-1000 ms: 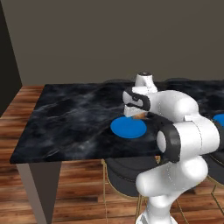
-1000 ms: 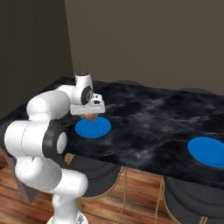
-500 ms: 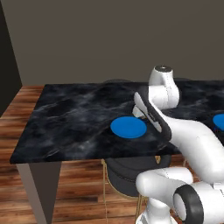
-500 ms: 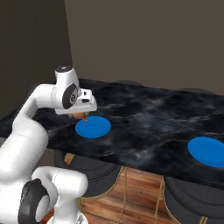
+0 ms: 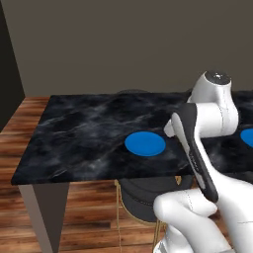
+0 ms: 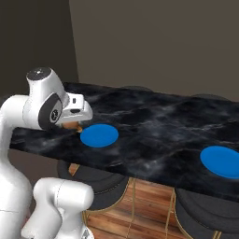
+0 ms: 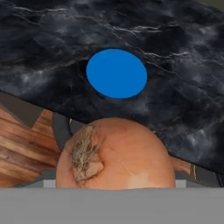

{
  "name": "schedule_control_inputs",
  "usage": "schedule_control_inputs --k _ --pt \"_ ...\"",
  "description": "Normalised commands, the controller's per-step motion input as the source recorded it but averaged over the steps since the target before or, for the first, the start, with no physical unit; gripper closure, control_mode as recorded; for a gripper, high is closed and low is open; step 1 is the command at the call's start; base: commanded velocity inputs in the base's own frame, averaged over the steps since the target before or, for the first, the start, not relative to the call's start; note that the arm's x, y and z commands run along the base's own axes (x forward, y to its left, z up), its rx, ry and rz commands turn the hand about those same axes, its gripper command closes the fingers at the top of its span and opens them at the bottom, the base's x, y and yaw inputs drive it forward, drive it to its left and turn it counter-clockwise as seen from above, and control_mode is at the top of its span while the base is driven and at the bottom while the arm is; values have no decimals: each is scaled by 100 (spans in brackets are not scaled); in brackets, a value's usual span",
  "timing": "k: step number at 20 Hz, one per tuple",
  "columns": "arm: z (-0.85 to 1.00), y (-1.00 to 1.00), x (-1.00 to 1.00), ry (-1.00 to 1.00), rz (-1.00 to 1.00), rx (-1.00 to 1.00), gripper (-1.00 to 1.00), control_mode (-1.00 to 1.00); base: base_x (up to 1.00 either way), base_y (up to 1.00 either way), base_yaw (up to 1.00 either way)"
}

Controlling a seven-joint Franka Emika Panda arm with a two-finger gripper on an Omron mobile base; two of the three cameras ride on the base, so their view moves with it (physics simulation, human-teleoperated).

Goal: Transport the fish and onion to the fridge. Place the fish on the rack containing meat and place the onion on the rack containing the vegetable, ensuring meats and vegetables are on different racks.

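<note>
Got my pincer [image 6: 74, 125] spread wide around the onion [image 7: 116, 154], which sits right up against my hand, lifted off the black marble counter [image 7: 183, 87]. Just to the right of it there's a blue plate [image 6: 99, 135], a second blue plate [image 6: 223, 161] farther right.

White glossy arm [image 5: 207, 118], rounded tube links, fat bulbous joints. Dark grey round cap with pale centre dot on top joint [image 6: 39, 73]. Dark grey disc on joint side, thin white mark across it. Black strip runs along one link [image 5: 195, 153]. White boxy hand housing [image 6: 77, 109] with dark recess underneath. No cables or screws visible.
</note>
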Motion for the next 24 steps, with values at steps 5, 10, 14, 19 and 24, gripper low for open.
schedule_control_inputs --k 5,10,14,19,24 --pt "44 -1 -100 -22 0 4 100 -100 0 0 0" --pt "53 0 -100 -23 0 7 100 -100 0 0 0" --pt "32 0 -49 -9 0 3 100 100 -46 0 0" --pt "0 0 0 0 0 0 100 100 -99 23 0" --pt "0 0 0 0 0 0 100 100 -100 95 0"
